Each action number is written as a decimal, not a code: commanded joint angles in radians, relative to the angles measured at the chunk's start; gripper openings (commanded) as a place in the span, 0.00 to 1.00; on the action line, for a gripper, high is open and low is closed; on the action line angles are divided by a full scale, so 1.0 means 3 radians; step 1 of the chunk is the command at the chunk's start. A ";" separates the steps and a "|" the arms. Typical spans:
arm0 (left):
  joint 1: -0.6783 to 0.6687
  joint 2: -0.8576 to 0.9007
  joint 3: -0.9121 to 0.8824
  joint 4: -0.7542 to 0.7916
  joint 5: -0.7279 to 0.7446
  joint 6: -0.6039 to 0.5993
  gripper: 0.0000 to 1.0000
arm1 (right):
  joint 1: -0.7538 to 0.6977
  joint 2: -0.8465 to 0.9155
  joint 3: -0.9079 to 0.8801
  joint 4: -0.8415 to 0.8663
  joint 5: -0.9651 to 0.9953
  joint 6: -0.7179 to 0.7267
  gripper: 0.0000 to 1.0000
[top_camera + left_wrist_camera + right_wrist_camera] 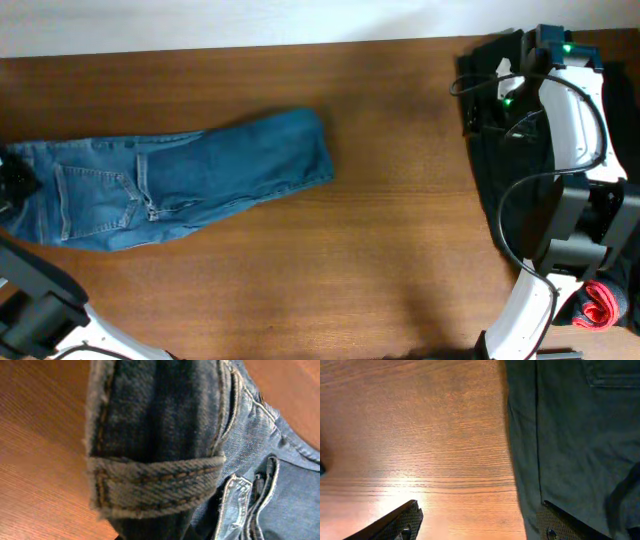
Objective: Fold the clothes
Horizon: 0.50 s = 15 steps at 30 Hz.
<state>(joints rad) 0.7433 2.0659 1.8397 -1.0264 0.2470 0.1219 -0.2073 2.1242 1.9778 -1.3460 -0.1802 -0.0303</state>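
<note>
The jeans (190,180) lie flat and stretch away from the left gripper (15,185) in one long strip with a back pocket facing up. They seem to be laid leg over leg, so I judge the first fold done. The far end is blunt, and I cannot tell whether it is hems or a crease. The strip has yet to be doubled along its length into a compact stack. The left gripper is closed at the waist end and appears to pinch the waistband, which fills its wrist view. The denim is thick and medium blue with faded patches, tan double stitching, a frayed belt loop and stiff raised seams. It should crease firmly rather than drape. The right gripper (480,510) is spread wide and holds nothing. Bare, glossy, grained wooden table (420,425) lies under one finger, and a smooth black garment (570,435) lies under the other.
</note>
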 commanded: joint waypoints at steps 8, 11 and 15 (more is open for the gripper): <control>-0.0090 -0.0156 0.0547 -0.0127 0.0034 -0.0193 0.00 | 0.0385 -0.0071 0.0032 0.0263 -0.0385 -0.0413 0.63; -0.0100 -0.0156 0.0547 -0.0148 0.0038 -0.0203 0.01 | 0.0679 -0.0042 0.0031 0.0521 -0.0429 -0.0409 0.49; -0.0155 -0.0156 0.0547 -0.0141 0.0319 -0.0235 0.00 | 0.1138 0.0081 0.0028 0.0755 -0.0431 -0.0395 0.49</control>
<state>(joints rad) 0.7124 2.0655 1.9739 -1.0744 0.2539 0.0814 0.0433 2.1246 1.9778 -1.1461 -0.2790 -0.1345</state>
